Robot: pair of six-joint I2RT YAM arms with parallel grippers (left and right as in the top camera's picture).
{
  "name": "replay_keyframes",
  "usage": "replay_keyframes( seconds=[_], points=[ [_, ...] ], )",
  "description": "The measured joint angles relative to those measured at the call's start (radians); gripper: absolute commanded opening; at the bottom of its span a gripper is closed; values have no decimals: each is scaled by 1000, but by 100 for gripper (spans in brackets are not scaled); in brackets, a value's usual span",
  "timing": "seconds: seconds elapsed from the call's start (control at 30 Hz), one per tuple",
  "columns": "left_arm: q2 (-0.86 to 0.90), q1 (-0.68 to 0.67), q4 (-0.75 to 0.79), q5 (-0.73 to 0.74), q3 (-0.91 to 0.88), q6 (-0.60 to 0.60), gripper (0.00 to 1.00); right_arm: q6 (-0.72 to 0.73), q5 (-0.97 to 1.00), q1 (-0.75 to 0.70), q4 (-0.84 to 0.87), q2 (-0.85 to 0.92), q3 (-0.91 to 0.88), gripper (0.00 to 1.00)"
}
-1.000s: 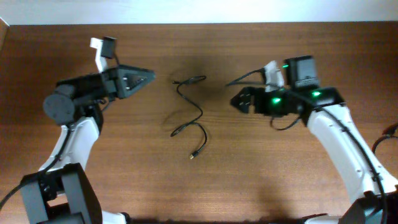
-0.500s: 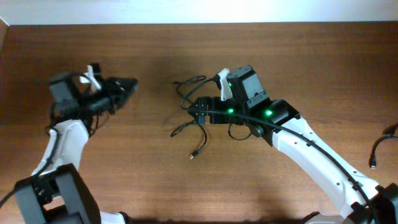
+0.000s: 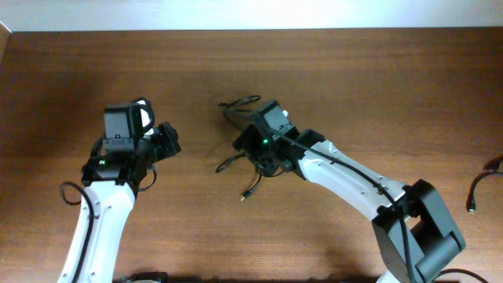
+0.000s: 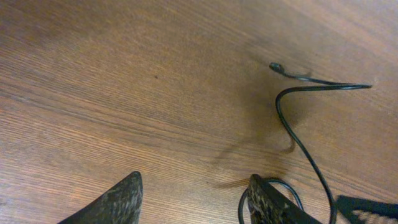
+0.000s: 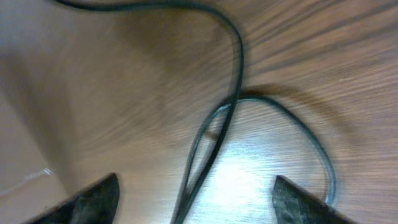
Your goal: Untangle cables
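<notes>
Overhead: two arms and two sets of fingers over one wooden desk [image 3: 354,71]. The cables [image 3: 238,101] lie mid-desk as a loose black run, looping from the upper centre down to a small plug end [image 3: 245,196] nearer the front edge. I can't tell how many separate cords are in it. One more thin black cord [image 3: 474,192] lies well apart at the desk's right edge. The right gripper [image 3: 244,147] sits directly over the middle of the cables, and the left gripper [image 3: 168,141] is off to their left, not touching. On the right wrist view the right gripper [image 5: 196,202] has its fingers [image 5: 93,199] released and spread wide, straddling two strands of the cables [image 5: 238,56] that cross between them, not clamped. On the left wrist view the left gripper [image 4: 196,205] also has its fingers [image 4: 118,202] released and apart over wood. The cables [image 4: 292,134] run past on the right, with one plug tip [image 4: 275,66] lifted at the far end and a small loop just beside the right-hand finger.
</notes>
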Motion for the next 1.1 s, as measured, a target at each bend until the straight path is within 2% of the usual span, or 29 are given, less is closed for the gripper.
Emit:
replay_keyframes(
  seconds=[0.03,0.07,0.1,0.13,0.17,0.23,0.33,0.37,0.4,0.43,0.47,0.53,0.57,0.6,0.63,0.67,0.8,0.87,0.97,1.03,1.1],
  points=[
    [-22,0,-4,-4,0,0,55,9,-1,18,55,4,-1,7],
    [-35,0,-8,-7,0,0,56,12,8,39,80,4,-1,4],
    [-49,0,-21,-9,0,0,57,23,19,49,80,5,-1,22],
    [-54,0,-33,-11,0,0,58,24,36,56,81,5,-1,5],
    [-55,0,-37,-11,0,0,59,27,45,55,81,5,-1,4],
    [-55,0,-41,-11,0,0,59,37,71,55,76,5,-1,45],
    [-55,0,-40,2,0,0,59,30,100,55,73,5,-1,42],
    [-55,0,-40,13,0,0,59,31,105,55,73,5,-1,36],
    [-55,0,-41,15,0,0,60,29,122,55,72,5,-1,5],
    [-55,0,-40,27,0,0,60,32,138,55,72,5,-1,4],
    [-55,0,-40,35,0,0,60,29,151,55,73,5,-1,17],
    [-55,0,-40,43,0,0,60,29,172,55,73,6,-1,35],
    [-55,0,-40,47,0,0,60,30,184,55,72,8,-1,35],
    [-55,0,-40,50,0,0,60,28,191,55,72,13,-1,34],
    [-55,0,-40,55,0,0,60,29,195,55,73,23,-1,24],
    [-55,0,-40,58,0,0,60,29,198,55,73,40,-1,4],
    [-55,0,-40,66,0,0,62,29,191,55,99,93,-2,4],
    [-55,0,-39,66,0,0,64,-2,178,55,175,93,-3,4],
    [-55,0,-46,66,0,0,65,-130,156,50,265,93,-4,4],
    [-55,0,-67,66,0,0,64,-270,144,34,275,81,5,4],
    [-55,0,-79,78,0,0,61,-470,123,4,259,32,18,4]
  ],
)
